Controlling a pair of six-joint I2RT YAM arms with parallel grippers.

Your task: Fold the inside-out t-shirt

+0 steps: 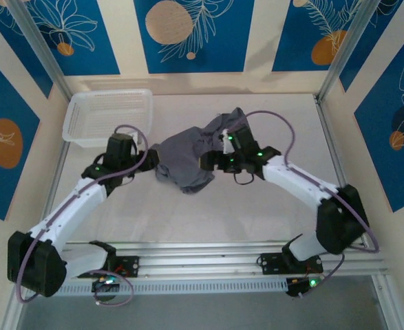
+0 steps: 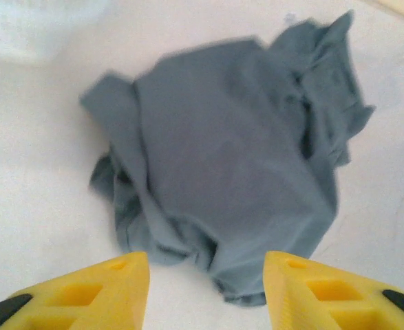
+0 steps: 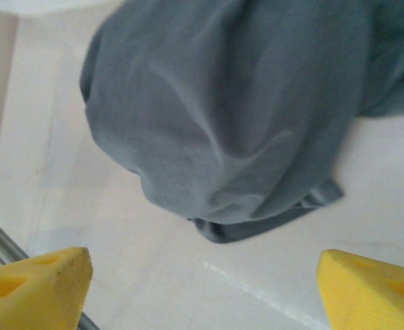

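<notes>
The inside-out t-shirt (image 1: 184, 161) lies as a crumpled slate-grey heap in the middle of the white table. My left gripper (image 1: 150, 156) sits at the heap's left edge. In the left wrist view its yellow fingers (image 2: 122, 285) stand apart, and the left gripper (image 2: 206, 289) is open with the t-shirt's lower tip showing between them. My right gripper (image 1: 207, 162) is at the heap's right side. In the right wrist view the right gripper (image 3: 205, 289) is open wide, and the t-shirt (image 3: 236, 110) bulges ahead of it with a hem at the bottom.
A white mesh-sided basket (image 1: 109, 113) stands at the back left, blurred in the left wrist view as the basket (image 2: 36, 27). Aluminium rails (image 1: 202, 265) run along the near edge. Bare table (image 1: 188, 216) lies in front of the heap.
</notes>
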